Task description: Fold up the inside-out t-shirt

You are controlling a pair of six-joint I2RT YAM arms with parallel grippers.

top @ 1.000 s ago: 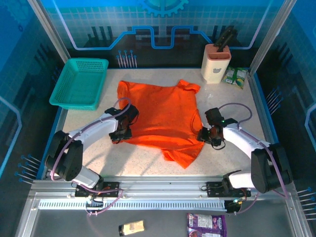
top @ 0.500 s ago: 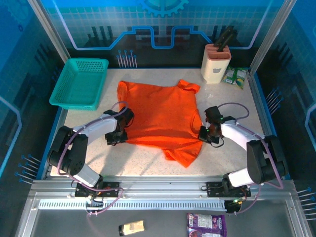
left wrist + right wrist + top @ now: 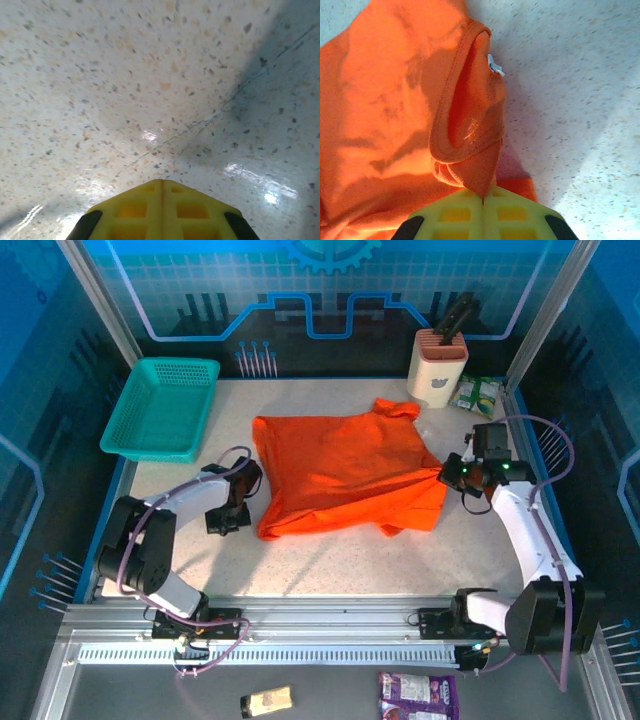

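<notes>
- T-shirt (image 3: 345, 475): lies mid-table, rumpled and slanted, not yet folded. A small white tag (image 3: 495, 65) shows at the collar.
- My right pincer (image 3: 482, 196): closed tight on a pinch of orange cloth at the shirt's right edge, close to the collar.
- My left pincer (image 3: 162, 182): closed on nothing, over bare table (image 3: 150, 75), just beside the shirt's near-left corner.
- Step in hand, as I judge it: straightening the shirt before the first fold.
- Next move calls for the left pincer to open and take hold of the left edge, so that both sides can draw the cloth flat.
</notes>
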